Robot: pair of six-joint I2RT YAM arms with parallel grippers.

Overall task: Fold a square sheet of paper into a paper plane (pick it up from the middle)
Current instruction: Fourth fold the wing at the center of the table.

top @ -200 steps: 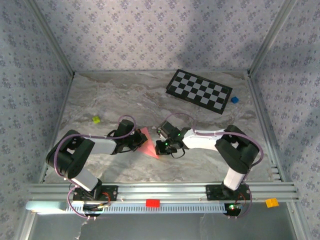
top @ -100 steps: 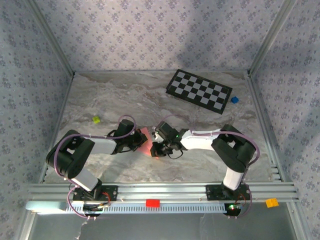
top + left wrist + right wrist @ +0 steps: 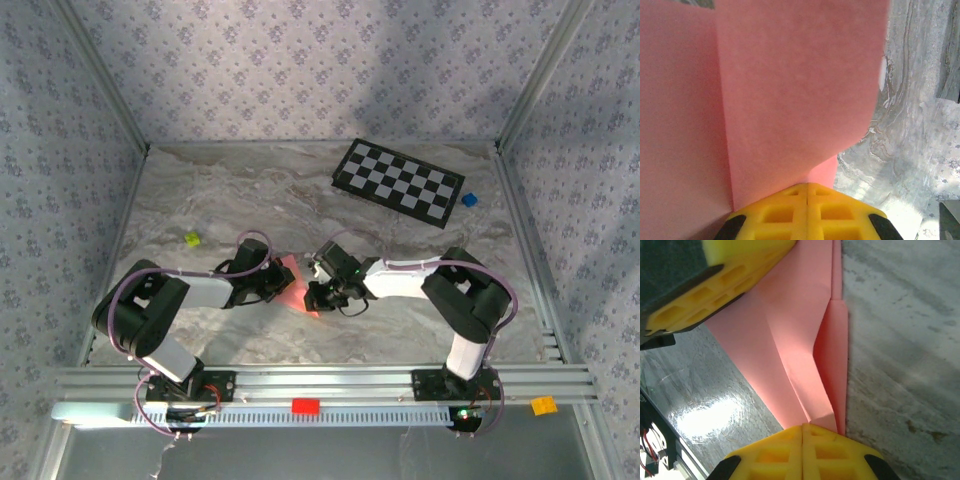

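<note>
Pinching thin paper [image 3: 800,340] in left hand [image 3: 806,192] and right hand [image 3: 803,432]. Likely light, floppy, tearable; best gripped along creases.

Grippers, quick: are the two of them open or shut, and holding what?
Left gripper: shut on the pink paper.
Right gripper: shut on the same pink paper.

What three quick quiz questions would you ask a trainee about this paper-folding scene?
1. True or false: the left gripper and the right gripper are both shut on the folded pink paper.
2. Where does the checkerboard lie? A: at the near rail. B: far right of the table. C: under the paper.
3. Fill in: the small block by the checkerboard's right end is ___.
Key: 1 true; 2 B; 3 blue.
</note>
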